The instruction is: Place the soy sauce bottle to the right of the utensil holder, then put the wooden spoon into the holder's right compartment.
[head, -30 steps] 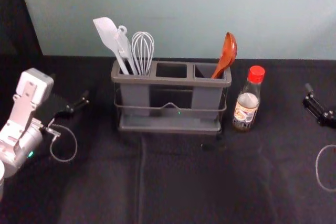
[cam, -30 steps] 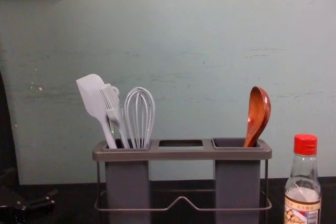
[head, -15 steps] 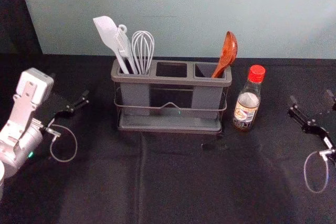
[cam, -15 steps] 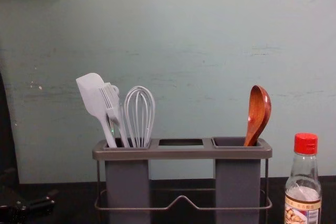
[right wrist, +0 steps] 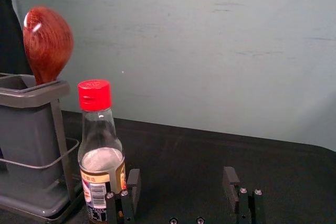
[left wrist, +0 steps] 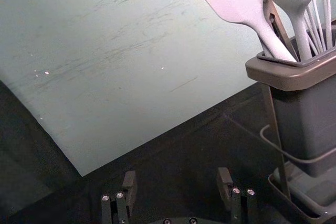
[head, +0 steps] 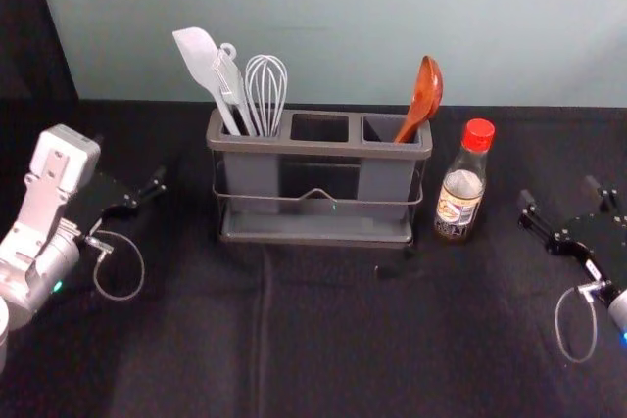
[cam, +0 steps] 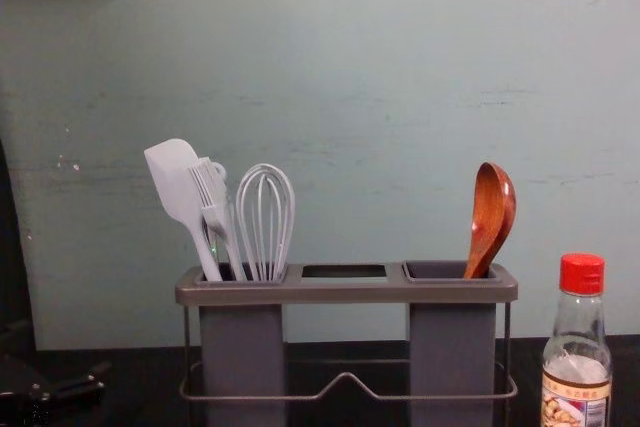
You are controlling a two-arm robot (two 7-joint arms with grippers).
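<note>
Right gripper [head: 559,193] out on the right, fingers spread wide, a gap between it and the soy sauce bottle [head: 458,198]! Bottle's upright, just off the utensil holder's [head: 318,149] right edge. Wooden spoon [head: 423,100] leans in the right compartment. Left gripper [head: 127,162], fingers open, sits left, counter [head: 333,340] between it and the holder.

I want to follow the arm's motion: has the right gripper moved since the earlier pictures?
Yes. In the head view, the right gripper has moved leftward, closer to the unmoved soy sauce bottle.
</note>
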